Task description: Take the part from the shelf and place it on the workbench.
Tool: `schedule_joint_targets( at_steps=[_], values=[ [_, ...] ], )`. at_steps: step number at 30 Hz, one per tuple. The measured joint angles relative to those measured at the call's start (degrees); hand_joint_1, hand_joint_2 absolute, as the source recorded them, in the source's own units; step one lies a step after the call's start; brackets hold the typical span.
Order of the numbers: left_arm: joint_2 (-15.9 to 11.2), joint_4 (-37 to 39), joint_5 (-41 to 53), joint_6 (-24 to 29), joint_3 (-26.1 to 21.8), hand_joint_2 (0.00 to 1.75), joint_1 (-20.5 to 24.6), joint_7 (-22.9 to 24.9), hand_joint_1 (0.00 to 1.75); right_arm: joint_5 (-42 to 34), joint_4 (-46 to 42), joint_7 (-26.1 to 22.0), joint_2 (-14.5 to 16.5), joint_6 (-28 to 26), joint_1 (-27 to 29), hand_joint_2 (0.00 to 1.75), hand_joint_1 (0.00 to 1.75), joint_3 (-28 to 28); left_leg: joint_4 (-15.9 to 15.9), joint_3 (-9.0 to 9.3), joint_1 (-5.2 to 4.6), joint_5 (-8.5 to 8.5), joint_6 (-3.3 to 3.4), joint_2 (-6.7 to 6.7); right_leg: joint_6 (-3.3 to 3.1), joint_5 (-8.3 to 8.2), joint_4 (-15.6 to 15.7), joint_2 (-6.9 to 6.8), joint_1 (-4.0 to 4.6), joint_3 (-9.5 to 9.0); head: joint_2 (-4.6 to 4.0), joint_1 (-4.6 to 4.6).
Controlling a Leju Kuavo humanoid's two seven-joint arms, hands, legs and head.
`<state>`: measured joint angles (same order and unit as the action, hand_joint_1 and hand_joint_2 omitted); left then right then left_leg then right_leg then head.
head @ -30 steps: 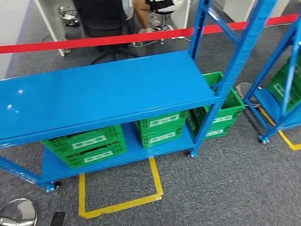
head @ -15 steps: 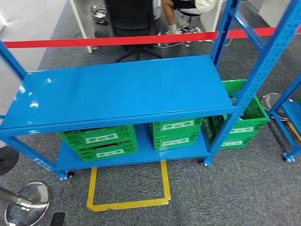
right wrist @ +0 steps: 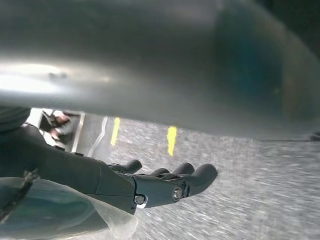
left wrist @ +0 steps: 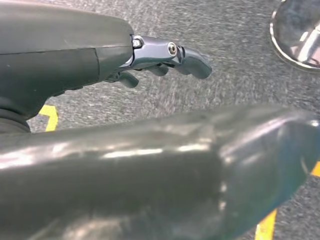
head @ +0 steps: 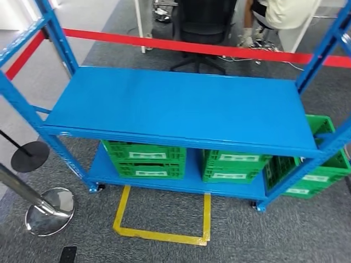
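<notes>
A blue metal shelf (head: 182,107) stands ahead in the head view, its broad upper board bare. Green crates (head: 145,159) sit on its lower board. My left hand (left wrist: 162,57) hangs over grey carpet with its fingers stretched out and nothing in them. My right hand (right wrist: 162,185) also hangs with its fingers nearly straight. A glossy, partly see-through thing (right wrist: 64,215) lies by its wrist, on the side away from the palm; I cannot tell what it is, but the hand does not hold it.
A red barrier belt (head: 186,47) runs behind the shelf, with a person (head: 286,11) seated beyond it. A chrome stanchion base (head: 49,211) stands at the front left. A yellow tape square (head: 161,233) marks the carpet before the shelf. Another green crate (head: 314,175) sits at the right.
The whole view has swung to the left: the shelf's left posts and the stanchion have come into the picture, and the second shelf at the right has gone out of it.
</notes>
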<state>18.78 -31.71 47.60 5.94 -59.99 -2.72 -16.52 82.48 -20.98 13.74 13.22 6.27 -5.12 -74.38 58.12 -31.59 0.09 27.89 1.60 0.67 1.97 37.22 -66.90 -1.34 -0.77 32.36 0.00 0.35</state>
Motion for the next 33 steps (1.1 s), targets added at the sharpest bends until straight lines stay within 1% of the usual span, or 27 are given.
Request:
schedule_joint_targets(
  at_steps=[1,2,3,4,5,6,7,8,9,12,13,14,16,17,18,19,21,22,23,24,27,28,29,30,31,32,33],
  values=[
    [0.00,0.00,-0.14,0.02,0.10,0.00,0.01,0.02,0.00,-0.01,0.00,-0.04,0.00,0.00,0.15,0.00,0.00,0.00,0.01,0.01,0.01,0.06,0.14,-0.68,0.08,1.26,-3.93,0.81,0.00,2.32,0.00,0.04],
    [0.00,0.00,-0.38,0.05,0.22,0.00,-0.03,0.07,0.00,-0.01,0.00,-0.01,0.00,-0.01,0.29,0.00,0.00,-0.01,0.02,0.09,0.01,0.15,0.23,-1.29,0.15,1.65,-6.75,1.15,0.00,4.27,0.00,0.03],
    [0.00,0.00,-0.62,0.09,0.37,0.00,-0.09,0.16,0.00,-0.01,-0.02,0.07,0.00,-0.02,0.39,0.00,0.00,-0.01,0.03,0.24,0.02,0.28,0.26,-1.86,0.21,0.85,-7.63,1.26,-0.01,5.38,0.00,0.04],
    [0.00,0.00,-0.89,0.13,0.55,0.00,-0.15,0.26,0.00,-0.02,-0.04,0.14,0.00,-0.03,0.43,0.00,0.00,-0.02,0.05,0.49,0.05,0.46,0.20,-2.31,0.24,-1.04,-6.27,1.27,-0.03,5.41,0.00,0.04],
    [0.00,0.00,-1.16,0.15,0.74,0.00,-0.22,0.36,0.00,-0.04,-0.08,0.20,0.00,-0.03,0.42,0.00,0.00,-0.02,0.07,0.85,0.09,0.71,0.04,-2.66,0.25,-3.71,-2.94,1.27,-0.10,4.42,0.00,0.04],
    [-0.01,0.00,-1.38,0.18,0.93,0.00,-0.28,0.44,0.00,-0.07,-0.11,0.20,0.00,-0.04,0.38,0.00,0.00,-0.02,0.14,1.17,0.07,1.03,-0.22,-2.90,0.26,-5.90,0.77,1.35,-0.15,3.05,0.00,0.05],
    [-0.02,-0.01,-1.59,0.19,1.15,0.00,-0.32,0.50,0.00,-0.10,-0.14,0.13,0.00,-0.03,0.30,0.00,0.00,-0.01,0.33,1.37,-0.01,1.41,-0.57,-3.07,0.09,-7.29,4.13,1.50,-0.19,1.57,0.00,0.05],
    [-0.04,-0.04,-1.75,0.22,1.34,0.00,-0.35,0.54,0.00,-0.15,-0.15,-0.04,0.00,-0.03,0.23,0.00,0.00,0.00,0.47,1.45,-0.11,1.67,-0.90,-3.14,-0.19,-7.92,6.32,1.64,-0.18,0.56,0.00,0.02],
    [-0.05,-0.10,-1.95,0.25,1.53,0.00,-0.40,0.62,0.00,-0.20,-0.16,-0.22,0.00,-0.02,0.20,0.00,0.00,0.01,0.57,1.42,-0.20,1.84,-1.18,-3.18,-0.54,-7.72,7.10,1.79,-0.10,0.10,0.00,-0.07],
    [-0.15,-0.33,-2.66,0.31,2.18,0.00,-0.51,0.96,0.00,-0.47,-0.21,-0.28,0.01,-0.03,0.27,0.00,0.00,-0.01,1.05,1.40,-0.10,2.45,-1.80,-2.83,-1.62,-7.52,7.50,1.68,-0.11,-0.29,0.00,-0.27],
    [-0.18,-0.41,-2.86,0.33,2.44,0.00,-0.52,1.03,0.00,-0.56,-0.26,-0.15,0.02,-0.03,0.27,0.00,0.00,-0.02,2.36,0.89,-0.05,3.31,-2.11,-2.43,-1.95,-7.46,7.63,1.53,-0.21,-0.48,0.00,-0.39],
    [-0.20,-0.49,-2.97,0.35,2.70,0.00,-0.53,1.07,0.00,-0.63,-0.31,-0.03,0.03,-0.02,0.28,0.00,0.00,-0.02,4.87,-0.24,0.02,4.67,-2.44,-1.97,-2.25,-7.37,7.74,1.35,-0.31,-0.70,0.00,-0.53],
    [-0.20,-0.60,-3.15,0.37,3.07,0.00,-0.56,1.09,0.00,-0.69,-0.38,0.03,0.04,-0.02,0.31,0.00,0.00,-0.02,12.46,-4.15,0.17,7.82,-2.94,-1.42,-2.65,-6.99,7.76,0.96,-0.30,-1.04,0.00,-0.72],
    [-0.20,-0.62,-3.18,0.37,3.17,0.00,-0.59,1.09,0.00,-0.69,-0.38,0.03,0.04,-0.02,0.32,0.00,0.00,-0.02,15.62,-5.97,0.25,8.61,-3.06,-1.36,-2.73,-6.78,7.76,0.81,-0.29,-1.24,0.00,-0.70],
    [-0.20,-0.63,-3.20,0.37,3.23,0.00,-0.64,1.09,0.00,-0.70,-0.39,0.03,0.04,-0.02,0.32,0.00,0.00,-0.02,16.99,-7.00,0.29,8.23,-3.07,-1.34,-2.75,-6.54,7.75,0.70,-0.29,-1.51,0.00,-0.70],
    [-0.20,-0.64,-3.22,0.37,3.27,0.00,-0.70,1.09,0.00,-0.71,-0.39,0.03,0.04,-0.02,0.32,0.00,0.00,-0.02,16.16,-6.99,0.30,6.68,-2.97,-1.34,-2.72,-6.29,7.75,0.66,-0.28,-1.86,0.00,-0.72],
    [-0.20,-0.68,-3.28,0.37,3.38,0.00,-0.84,1.10,0.00,-0.73,-0.39,0.03,0.05,0.00,0.33,0.00,0.00,-0.02,9.49,-4.59,0.18,1.74,-2.40,-1.23,-2.52,-5.70,7.80,0.64,-0.29,-2.55,0.00,-0.71],
    [-0.22,-0.71,-3.35,0.37,3.46,0.00,-0.88,1.11,0.00,-0.74,-0.39,0.03,0.07,0.03,0.30,0.00,0.00,-0.02,6.10,-3.23,-0.01,0.11,-2.03,-1.10,-2.27,-5.38,7.81,0.63,-0.22,-2.76,0.00,-0.67],
    [-0.23,-0.74,-3.42,0.37,3.52,0.00,-0.91,1.11,0.00,-0.75,-0.39,0.03,0.09,0.07,0.28,0.00,0.00,-0.02,3.75,-2.26,-0.19,-0.77,-1.73,-0.97,-2.05,-5.12,7.81,0.62,-0.15,-2.85,0.00,-0.63],
    [-0.25,-0.76,-3.48,0.37,3.57,0.00,-0.93,1.11,0.00,-0.75,-0.39,0.03,0.11,0.09,0.27,0.00,0.00,-0.02,2.70,-1.82,-0.35,-0.86,-1.54,-0.85,-1.86,-4.95,7.81,0.61,-0.08,-2.80,0.00,-0.61],
    [-0.24,-0.80,-3.60,0.38,3.69,0.00,-0.92,1.11,0.00,-0.76,-0.40,0.02,0.13,0.10,0.23,0.00,0.00,-0.02,2.18,-1.57,-0.45,-0.45,-1.41,-0.81,-1.64,-4.85,7.79,0.62,-0.01,-2.95,0.00,-0.63],
    [-0.23,-0.86,-3.68,0.39,3.78,0.00,-0.94,1.15,0.00,-0.77,-0.42,0.02,0.13,0.10,0.24,0.00,0.00,-0.02,1.97,-1.52,-0.48,-0.26,-1.33,-0.82,-1.46,-4.87,7.89,0.56,-0.06,-2.93,0.00,-0.66],
    [-0.18,-0.99,-3.76,0.40,3.94,0.00,-1.04,1.21,0.00,-0.77,-0.43,0.05,0.13,0.10,0.22,0.00,0.00,-0.02,1.32,-1.11,-0.35,-0.15,-1.04,-0.89,-1.08,-4.48,7.58,0.58,-0.08,-2.84,0.00,-0.64],
    [-0.13,-1.13,-3.84,0.42,4.15,0.00,-1.14,1.27,0.00,-0.78,-0.45,0.09,0.14,0.10,0.19,0.00,0.00,-0.02,0.72,-0.70,-0.23,0.01,-0.67,-0.96,-0.66,-3.43,5.77,0.69,-0.10,-1.88,0.00,-0.59],
    [-0.09,-1.23,-3.86,0.42,4.35,0.00,-1.24,1.33,0.00,-0.78,-0.45,0.12,0.14,0.12,0.19,0.00,0.00,-0.02,0.27,-0.30,-0.12,0.08,-0.28,-1.05,-0.27,-1.97,2.80,0.83,-0.10,-0.21,0.00,-0.51],
    [-0.04,-1.32,-3.86,0.42,4.53,0.00,-1.34,1.34,0.00,-0.78,-0.46,0.12,0.14,0.12,0.20,0.00,0.00,-0.02,-0.20,0.20,0.00,0.20,0.09,-1.11,0.03,-0.29,-1.17,1.03,-0.07,2.03,0.00,-0.45],
    [-0.04,-1.34,-3.86,0.42,4.62,0.00,-1.34,1.35,0.00,-0.78,-0.46,0.09,0.14,0.12,0.24,0.00,0.00,-0.02,-0.19,0.41,-0.05,0.47,0.25,-1.14,0.15,0.80,-4.98,1.15,-0.07,4.50,0.00,-0.43]
  ],
)
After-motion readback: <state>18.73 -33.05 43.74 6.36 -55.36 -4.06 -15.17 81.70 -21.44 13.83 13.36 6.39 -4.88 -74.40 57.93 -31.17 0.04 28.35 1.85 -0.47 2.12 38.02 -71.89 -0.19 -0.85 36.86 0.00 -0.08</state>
